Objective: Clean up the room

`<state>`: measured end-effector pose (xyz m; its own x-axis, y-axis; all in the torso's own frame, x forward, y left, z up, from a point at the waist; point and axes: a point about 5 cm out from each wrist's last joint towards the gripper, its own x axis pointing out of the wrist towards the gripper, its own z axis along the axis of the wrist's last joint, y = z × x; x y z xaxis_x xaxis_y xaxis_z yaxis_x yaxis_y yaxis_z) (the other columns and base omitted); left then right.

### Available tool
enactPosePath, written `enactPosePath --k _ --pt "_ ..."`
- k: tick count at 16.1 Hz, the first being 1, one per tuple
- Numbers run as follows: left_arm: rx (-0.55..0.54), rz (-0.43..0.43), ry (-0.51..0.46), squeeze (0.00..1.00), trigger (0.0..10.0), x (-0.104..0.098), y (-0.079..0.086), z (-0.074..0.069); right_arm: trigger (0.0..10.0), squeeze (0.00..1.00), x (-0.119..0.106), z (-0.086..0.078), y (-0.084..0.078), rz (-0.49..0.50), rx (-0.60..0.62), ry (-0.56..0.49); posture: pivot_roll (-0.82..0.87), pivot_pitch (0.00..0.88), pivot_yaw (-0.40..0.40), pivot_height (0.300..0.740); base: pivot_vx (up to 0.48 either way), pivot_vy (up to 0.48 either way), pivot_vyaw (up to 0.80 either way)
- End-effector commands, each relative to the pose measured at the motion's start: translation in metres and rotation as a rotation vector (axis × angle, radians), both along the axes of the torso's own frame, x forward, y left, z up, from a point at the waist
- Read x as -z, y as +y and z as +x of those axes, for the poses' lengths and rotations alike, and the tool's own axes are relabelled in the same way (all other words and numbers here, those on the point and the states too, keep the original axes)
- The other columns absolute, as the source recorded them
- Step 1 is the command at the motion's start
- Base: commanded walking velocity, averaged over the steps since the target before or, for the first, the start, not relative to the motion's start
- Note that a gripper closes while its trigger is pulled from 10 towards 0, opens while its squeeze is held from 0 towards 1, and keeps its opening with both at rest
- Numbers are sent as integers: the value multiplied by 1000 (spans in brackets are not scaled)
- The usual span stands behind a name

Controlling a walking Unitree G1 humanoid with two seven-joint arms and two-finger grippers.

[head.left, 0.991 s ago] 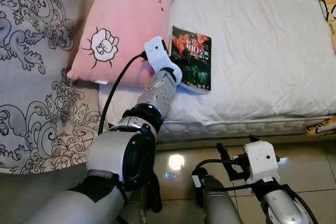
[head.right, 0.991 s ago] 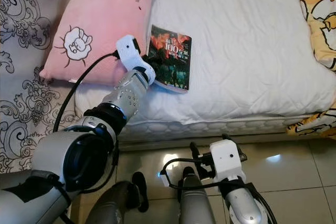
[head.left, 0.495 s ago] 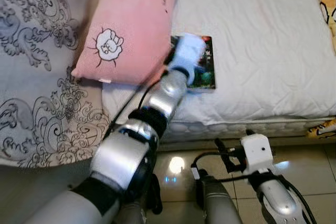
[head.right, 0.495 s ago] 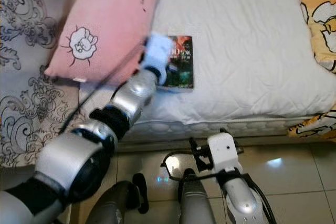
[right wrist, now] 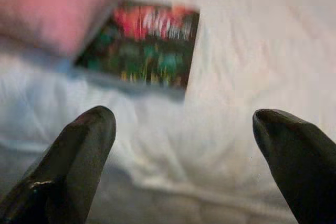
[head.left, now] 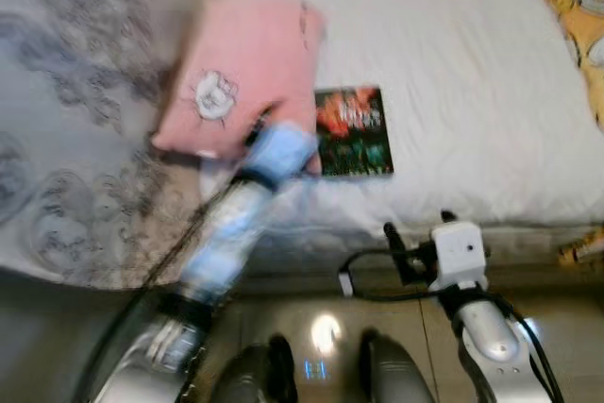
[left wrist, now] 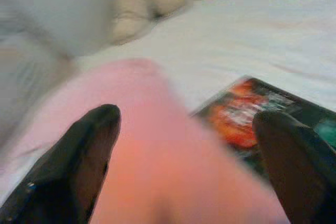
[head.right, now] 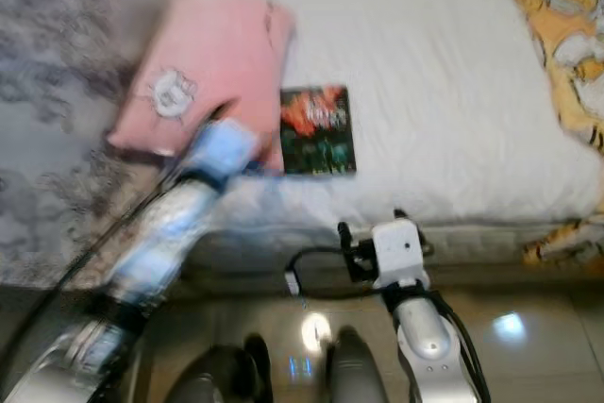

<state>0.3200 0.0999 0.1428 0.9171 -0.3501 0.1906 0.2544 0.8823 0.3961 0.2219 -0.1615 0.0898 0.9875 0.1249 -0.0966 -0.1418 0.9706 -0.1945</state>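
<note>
1. My left gripper (left wrist: 184, 145) hangs spread and empty over the pink pillow (head.left: 247, 73), beside the book (head.left: 352, 131) on the mattress (head.left: 453, 63).
2. My right gripper (right wrist: 184, 145) is also spread, low by the bed edge.
3. Risk: blurred view, so I could pinch the pillow instead of the book.

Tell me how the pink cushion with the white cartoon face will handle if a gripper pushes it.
The pink cushion looks plump and soft, so it would probably dent before sliding. It likely weighs little for its bulk. Lying beside the dark paperback book on the white mattress, it may nudge it.
</note>
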Motion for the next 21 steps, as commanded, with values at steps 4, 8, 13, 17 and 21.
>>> enactPosePath --k 4,8,13,17,21 --pt "-35 -228 100 0 10000 14 14 -30 10000 0 1 26 -8 41 86 -36 -160 0 73 740 0 0 0" --pt "-87 -281 243 0 10000 43 22 -34 10000 0 3 43 -15 21 102 -39 -181 0 66 740 0 -240 -745" --pt "-107 -316 303 0 10000 49 12 -22 10000 0 19 38 -16 23 115 -3 -189 0 69 740 0 -472 -741" --pt "-119 -300 326 0 10000 55 15 -20 10000 0 24 38 -18 16 115 13 -196 0 71 740 0 -470 -738" --pt "-118 -319 322 0 10000 55 12 -18 10000 0 23 37 -17 2 96 -12 -207 0 75 740 0 -465 -370"
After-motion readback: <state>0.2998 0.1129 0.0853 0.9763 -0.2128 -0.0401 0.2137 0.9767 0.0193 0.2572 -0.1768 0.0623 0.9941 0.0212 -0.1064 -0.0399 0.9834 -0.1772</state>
